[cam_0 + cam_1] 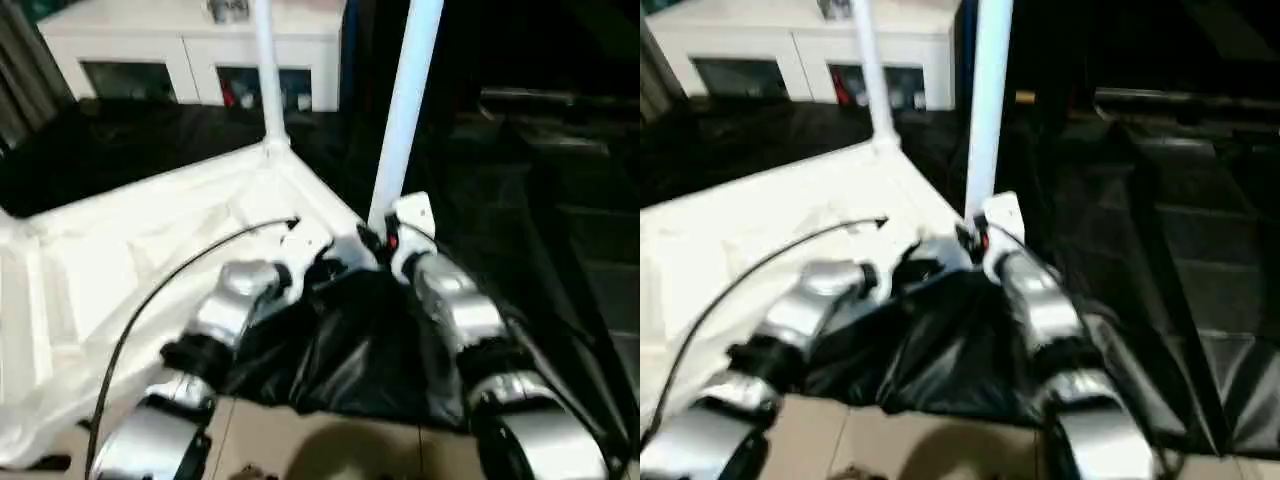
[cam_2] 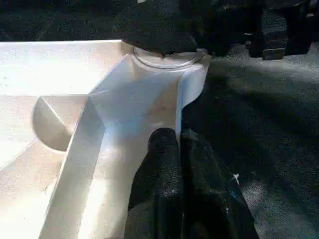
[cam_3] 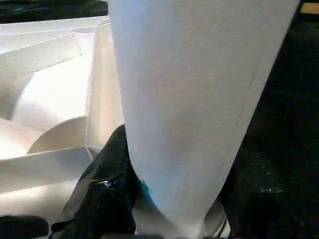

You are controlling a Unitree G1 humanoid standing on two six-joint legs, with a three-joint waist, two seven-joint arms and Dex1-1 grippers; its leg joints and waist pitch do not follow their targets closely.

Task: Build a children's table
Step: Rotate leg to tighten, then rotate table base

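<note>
Seating a leg in the near corner socket

My right gripper (image 3: 149, 199) has its 2 fingers nearly closed around the white leg (image 1: 405, 110), clasping it low down where it meets the corner socket (image 2: 167, 57); my left gripper (image 2: 182, 169) is fully closed on nothing, pressed on the upturned tabletop (image 1: 120, 260) beside that corner. A second leg (image 1: 268, 70) already stands in the far corner. I judge the leg should be kept upright and pushed straight down while the left steadies the tabletop, since any tilt would jam it.
</note>
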